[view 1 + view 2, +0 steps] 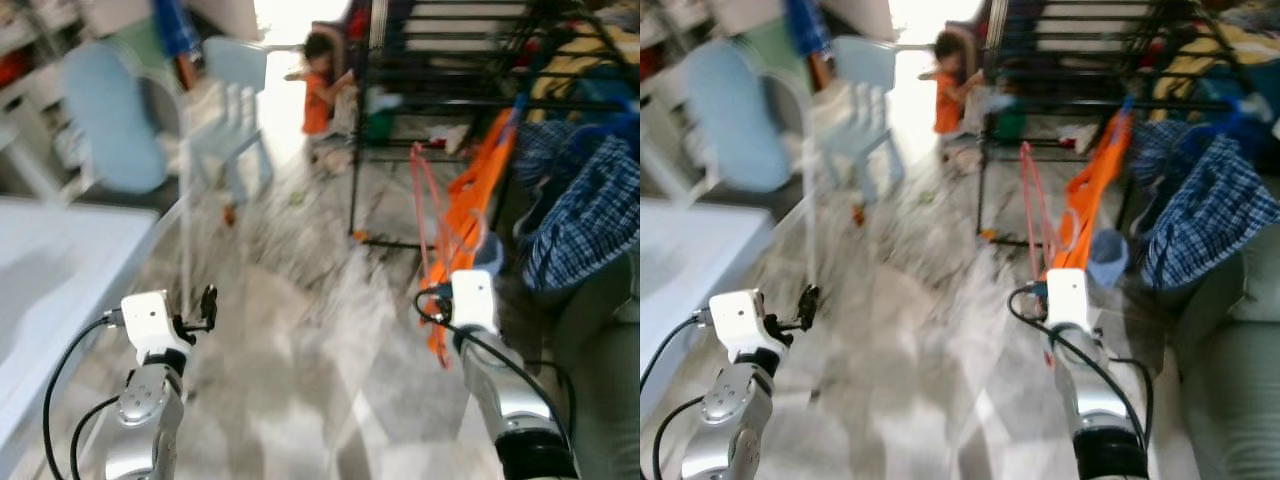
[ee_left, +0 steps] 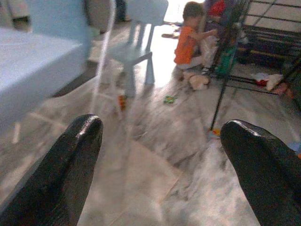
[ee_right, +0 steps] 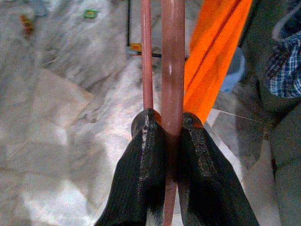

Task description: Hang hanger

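Pink plastic hanger (image 3: 172, 70) pinched in my right gripper (image 3: 171, 123), carried toward the black metal clothes rack (image 1: 440, 80) ahead.
I'd keep the grip firm and the hook upright, and steer wide of the orange cloth (image 1: 470, 200) draped beside it and the person in orange (image 1: 318, 90) by the rack's left edge; right fingers (image 3: 141, 160) are clamped on the hanger's bar; left gripper (image 2: 160, 155) spread wide, holding nothing, over the marble floor (image 1: 300, 350).

Open marble floor (image 1: 300, 340) lies ahead between the white table (image 1: 60, 260) and the black rack (image 1: 440, 90) hung with orange cloth (image 1: 470, 200).
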Robot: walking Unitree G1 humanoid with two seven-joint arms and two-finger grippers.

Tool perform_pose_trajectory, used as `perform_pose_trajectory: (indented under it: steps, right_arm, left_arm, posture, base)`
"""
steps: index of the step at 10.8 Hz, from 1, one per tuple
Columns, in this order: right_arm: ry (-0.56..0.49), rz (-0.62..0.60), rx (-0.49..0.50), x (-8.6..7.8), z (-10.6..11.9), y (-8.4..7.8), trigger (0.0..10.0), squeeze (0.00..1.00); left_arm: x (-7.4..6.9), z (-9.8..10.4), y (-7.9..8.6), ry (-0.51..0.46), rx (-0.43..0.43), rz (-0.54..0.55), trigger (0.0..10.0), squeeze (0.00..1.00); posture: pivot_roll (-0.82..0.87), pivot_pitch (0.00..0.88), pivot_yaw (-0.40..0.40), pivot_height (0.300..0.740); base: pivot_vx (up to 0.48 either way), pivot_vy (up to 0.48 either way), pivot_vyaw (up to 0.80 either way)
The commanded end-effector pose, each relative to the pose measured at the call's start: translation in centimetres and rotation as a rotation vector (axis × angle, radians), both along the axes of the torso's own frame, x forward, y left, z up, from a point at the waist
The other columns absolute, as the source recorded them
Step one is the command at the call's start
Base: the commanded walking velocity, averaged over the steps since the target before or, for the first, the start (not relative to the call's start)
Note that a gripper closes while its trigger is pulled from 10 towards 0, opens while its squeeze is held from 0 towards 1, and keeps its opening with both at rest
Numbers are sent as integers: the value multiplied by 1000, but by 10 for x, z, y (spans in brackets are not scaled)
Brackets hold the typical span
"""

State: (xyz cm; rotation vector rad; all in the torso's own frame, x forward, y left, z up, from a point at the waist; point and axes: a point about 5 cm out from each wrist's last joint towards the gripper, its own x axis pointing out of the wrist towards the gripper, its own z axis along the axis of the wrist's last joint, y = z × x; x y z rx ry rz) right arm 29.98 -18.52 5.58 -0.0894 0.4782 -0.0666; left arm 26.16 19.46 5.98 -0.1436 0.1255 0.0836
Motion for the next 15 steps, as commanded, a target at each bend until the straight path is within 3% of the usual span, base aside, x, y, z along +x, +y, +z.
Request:
perform_pose_trajectory:
  steps: [1,7,11,15]
  right_arm:
    - [2,-22,11,3,2,-3,10000,0]
    - [78,-28,35,7,-2,-2,10000,0]
    - [111,-24,-27,16,4,1,10000,0]
    - [98,-48,9,20,10,0,10000,0]
  left_arm:
    - [2,-1,-5,9,-2,-27,10000,0]
    - [7,-6,-15,49,-43,-79,10000,0]
    - [6,-6,-21,57,-41,-129,10000,0]
    - [4,-3,-35,62,-36,-241,10000,0]
  posture:
    - [-122,0,74,740]
    - [-129,0,85,740]
    - [-122,0,87,740]
    - [-120,0,90,740]
  base:
    - [458,0,0]
    - [414,181,0]
    - [358,319,0]
    - [458,68,0]
